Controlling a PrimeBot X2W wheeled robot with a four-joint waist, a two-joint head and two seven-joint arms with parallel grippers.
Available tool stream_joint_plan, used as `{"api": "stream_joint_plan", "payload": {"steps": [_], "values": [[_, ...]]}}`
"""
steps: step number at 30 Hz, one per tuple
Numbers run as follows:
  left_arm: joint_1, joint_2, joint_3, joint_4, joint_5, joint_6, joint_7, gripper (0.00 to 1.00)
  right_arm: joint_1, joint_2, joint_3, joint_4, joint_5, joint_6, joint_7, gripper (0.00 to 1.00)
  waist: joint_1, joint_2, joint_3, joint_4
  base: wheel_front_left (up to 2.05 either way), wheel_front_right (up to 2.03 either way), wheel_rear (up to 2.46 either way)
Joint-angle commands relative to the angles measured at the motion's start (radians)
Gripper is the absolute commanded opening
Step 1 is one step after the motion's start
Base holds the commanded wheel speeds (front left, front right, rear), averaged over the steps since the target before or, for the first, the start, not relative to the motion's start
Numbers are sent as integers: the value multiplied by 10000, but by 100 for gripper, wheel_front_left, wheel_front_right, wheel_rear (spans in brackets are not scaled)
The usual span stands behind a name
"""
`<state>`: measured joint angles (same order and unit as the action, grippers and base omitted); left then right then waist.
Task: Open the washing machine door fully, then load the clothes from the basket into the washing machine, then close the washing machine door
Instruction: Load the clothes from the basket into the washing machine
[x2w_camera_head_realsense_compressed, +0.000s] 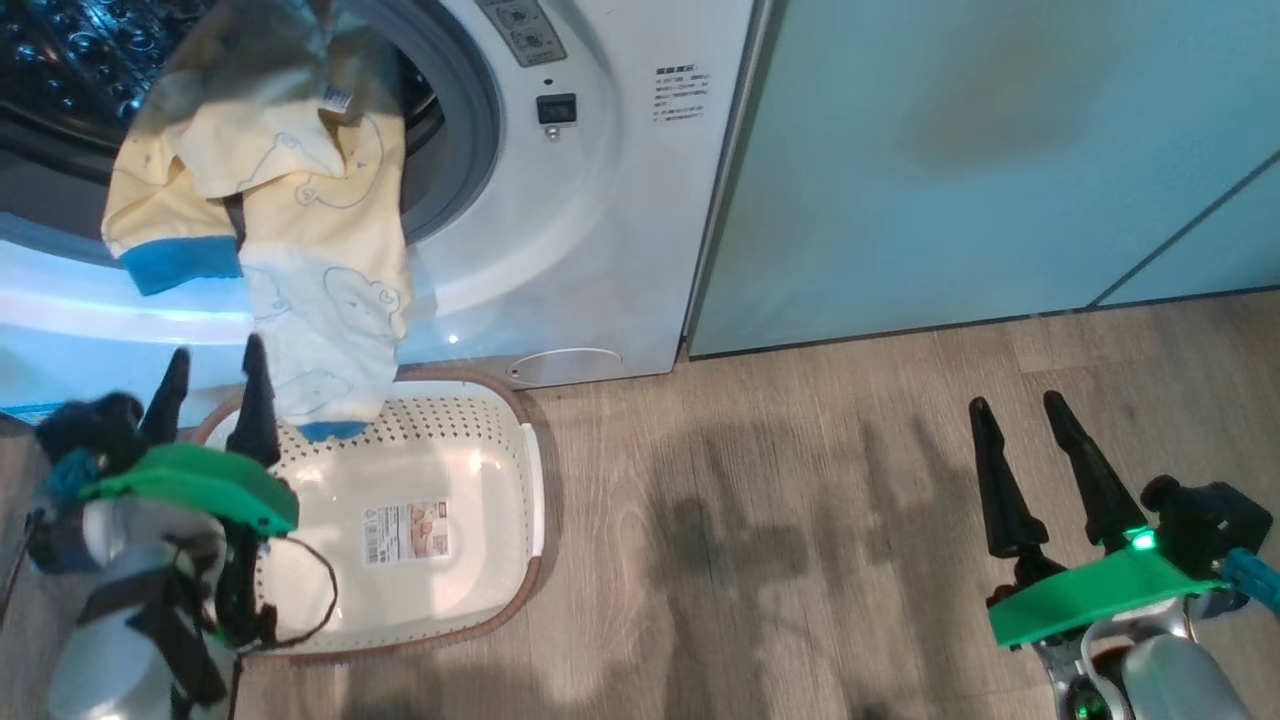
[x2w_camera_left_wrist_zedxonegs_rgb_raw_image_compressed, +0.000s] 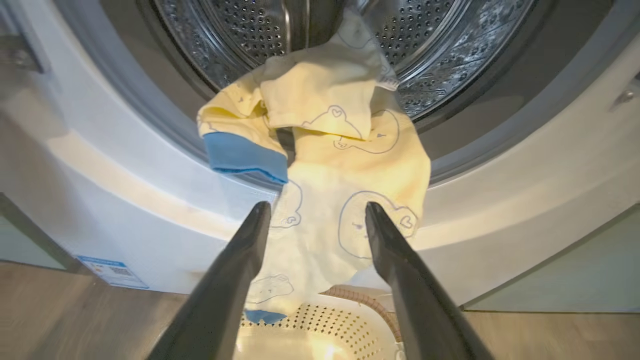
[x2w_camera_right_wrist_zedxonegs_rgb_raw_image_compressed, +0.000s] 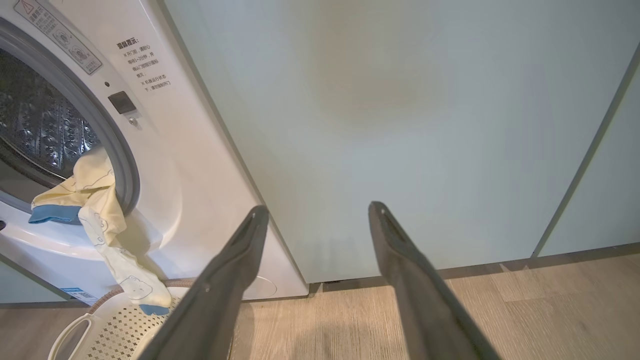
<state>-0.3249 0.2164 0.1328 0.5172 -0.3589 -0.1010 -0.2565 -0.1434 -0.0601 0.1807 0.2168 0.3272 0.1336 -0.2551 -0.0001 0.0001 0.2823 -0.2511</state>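
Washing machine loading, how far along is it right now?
Done: the washing machine stands open and the basket's visible floor lies bare. In hand: the clothes drape over the opening's rim, the lower end hanging to the basket; left gripper and right gripper are open, gripping nothing. Left: push them in, close the door.

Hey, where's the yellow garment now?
In the head view's upper left, the yellow garment hangs over the lower rim of the washing machine, its tail dangling to the basket, ahead of the left gripper.

Pale teal cabinet doors (x2w_camera_head_realsense_compressed: 980, 150), wood-grain floor (x2w_camera_head_realsense_compressed: 800, 520), perhaps laminate
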Motion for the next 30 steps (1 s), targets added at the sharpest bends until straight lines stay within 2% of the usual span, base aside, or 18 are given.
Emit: {"api": "stream_joint_plan", "payload": {"steps": [1,17,30], "values": [[11,163,497,-564,86,109,-53,100,54,-113,106,-322,87,-29,-67,100,1,-1,10,38,0,0,0],[1412,-610,1240,-1750,562,-161,-53,100,-47,-51,53,-336,94,-29,-67,100,1,-1,210,117,0,0,0],[1633,-808,1530,-1832,806,-273,-53,100,-38,-45,-9,-315,118,-29,-67,100,1,-1,158,114,0,0,0]]}}
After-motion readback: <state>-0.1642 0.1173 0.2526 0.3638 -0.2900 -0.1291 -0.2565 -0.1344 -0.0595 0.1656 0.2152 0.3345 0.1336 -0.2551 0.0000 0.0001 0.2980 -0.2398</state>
